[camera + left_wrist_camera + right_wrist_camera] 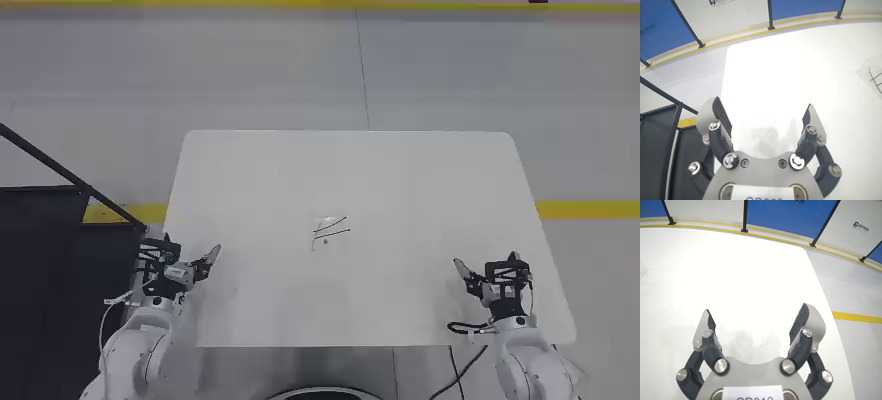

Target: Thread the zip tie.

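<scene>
By the left near edge of the white table (pixel 400 170) the left gripper (pixel 762 102) hovers, fingers spread wide, nothing between them. The zip tie (pixel 330 232), thin and dark, lies mid-table, well apart from both arms. By the right near edge the right gripper (pixel 755 307) hangs equally agape, empty

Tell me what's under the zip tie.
The zip tie rests on a clear plastic piece on the white table. The clear piece runs under the tie and reaches past it on both sides.
</scene>
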Available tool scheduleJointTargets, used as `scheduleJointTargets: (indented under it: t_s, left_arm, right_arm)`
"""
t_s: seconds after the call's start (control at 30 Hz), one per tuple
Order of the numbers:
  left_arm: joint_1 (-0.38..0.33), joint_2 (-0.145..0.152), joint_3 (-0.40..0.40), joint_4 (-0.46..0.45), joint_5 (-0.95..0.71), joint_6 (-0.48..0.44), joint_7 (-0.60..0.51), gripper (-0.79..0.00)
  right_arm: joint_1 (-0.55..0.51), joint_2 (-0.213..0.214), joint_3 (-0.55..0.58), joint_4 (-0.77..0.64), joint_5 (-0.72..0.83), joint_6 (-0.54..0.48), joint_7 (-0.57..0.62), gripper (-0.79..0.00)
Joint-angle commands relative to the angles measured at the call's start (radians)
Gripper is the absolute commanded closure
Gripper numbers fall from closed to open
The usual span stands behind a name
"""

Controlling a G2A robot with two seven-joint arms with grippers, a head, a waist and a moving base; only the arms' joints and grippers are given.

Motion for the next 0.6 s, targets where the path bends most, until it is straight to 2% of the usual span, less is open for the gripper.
scheduleJointTargets:
  t_s: [0.0, 0.23, 0.37, 0.57]
  left_arm:
    - [0.0, 0.0, 0.0, 0.0, 0.0, 0.0, 0.0, -0.784]
    - [-0.001, 0.0, 0.004, -0.003, -0.006, -0.027, 0.018, -0.785]
    - [0.004, 0.001, -0.011, 0.004, -0.034, -0.102, 0.059, -0.785]
    - [-0.005, 0.003, -0.044, 0.007, -0.162, -0.211, 0.057, -0.785]
  right_arm:
    - [0.0, 0.0, 0.0, 0.0, 0.0, 0.0, 0.0, -0.785]
    - [0.001, -0.001, -0.004, -0.003, 0.007, -0.011, -0.003, -0.785]
    - [0.027, 0.003, 0.005, -0.007, 0.129, -0.179, 0.038, -0.785]
    - [0.085, 0.015, 0.04, -0.008, 0.354, -0.427, 0.22, -0.785]
